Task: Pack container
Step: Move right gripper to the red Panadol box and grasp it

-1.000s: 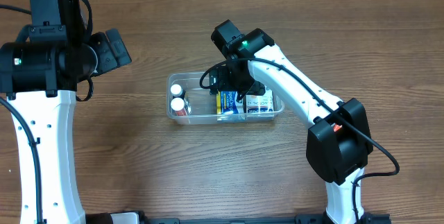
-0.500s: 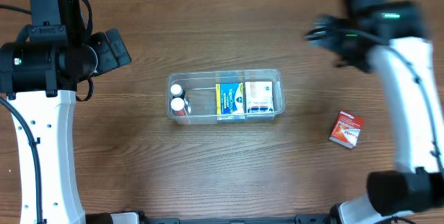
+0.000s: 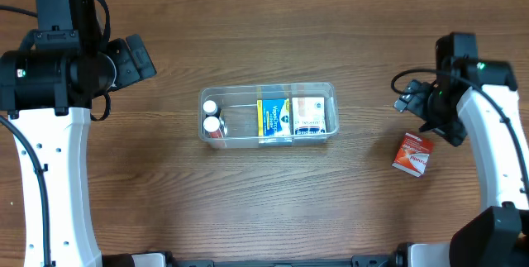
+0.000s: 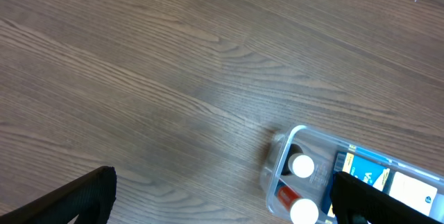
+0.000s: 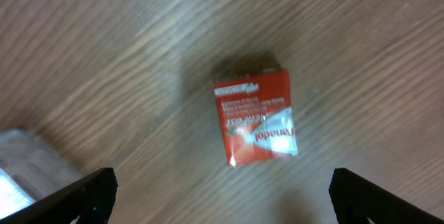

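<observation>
The clear plastic container [image 3: 267, 115] sits mid-table. It holds two white-capped bottles [image 3: 212, 116] at its left end and a blue-and-yellow box [image 3: 274, 118] and a white box [image 3: 309, 115] at its right. Its left end shows in the left wrist view [image 4: 277, 161]. A small red box [image 3: 413, 154] lies flat on the table to the right, also in the right wrist view [image 5: 255, 117]. My right gripper [image 3: 430, 108] is open and empty, above and just behind the red box. My left gripper [image 3: 136, 60] is open and empty, far left of the container.
The table is bare wood [image 3: 273, 27]. A corner of the container shows at the lower left of the right wrist view [image 5: 28, 161]. My left arm's white link [image 3: 50, 184] stands along the left edge, my right arm's [image 3: 496, 159] along the right edge.
My right arm has left the container, swung out to the far right, then come down toward the red box. The left arm has not moved.
</observation>
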Controlling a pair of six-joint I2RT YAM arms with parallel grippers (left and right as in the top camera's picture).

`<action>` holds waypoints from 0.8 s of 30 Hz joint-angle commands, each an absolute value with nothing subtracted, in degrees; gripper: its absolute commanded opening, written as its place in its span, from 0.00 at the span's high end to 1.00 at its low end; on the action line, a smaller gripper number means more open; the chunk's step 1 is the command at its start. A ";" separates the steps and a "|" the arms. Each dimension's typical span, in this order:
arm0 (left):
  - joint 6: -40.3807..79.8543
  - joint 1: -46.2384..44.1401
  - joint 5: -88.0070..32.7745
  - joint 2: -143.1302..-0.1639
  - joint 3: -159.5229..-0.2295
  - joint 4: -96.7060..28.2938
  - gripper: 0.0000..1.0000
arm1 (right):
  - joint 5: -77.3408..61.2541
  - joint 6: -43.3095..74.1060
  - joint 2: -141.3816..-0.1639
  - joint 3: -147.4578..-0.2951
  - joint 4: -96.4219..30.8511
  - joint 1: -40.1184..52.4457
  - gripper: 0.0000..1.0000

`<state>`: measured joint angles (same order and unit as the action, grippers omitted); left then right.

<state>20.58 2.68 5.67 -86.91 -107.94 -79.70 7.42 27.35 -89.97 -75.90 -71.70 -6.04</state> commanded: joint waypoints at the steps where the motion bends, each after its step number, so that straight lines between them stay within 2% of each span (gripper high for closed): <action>1: 19.27 2.83 6.20 -87.13 -107.77 -79.66 0.00 | 5.56 24.05 -89.58 -68.64 -66.30 -7.31 0.00; 10: 19.27 2.83 6.17 -87.13 -107.77 -79.46 0.00 | 3.09 15.81 -89.60 -60.47 -56.55 -15.11 0.00; 19: 19.29 2.83 6.17 -87.15 -107.77 -79.26 0.00 | 1.19 11.86 -89.82 -58.74 -55.57 -15.22 0.00; 24: 19.27 2.83 6.17 -87.26 -107.77 -79.29 0.00 | -1.30 11.70 -89.86 -53.19 -50.06 -15.18 0.00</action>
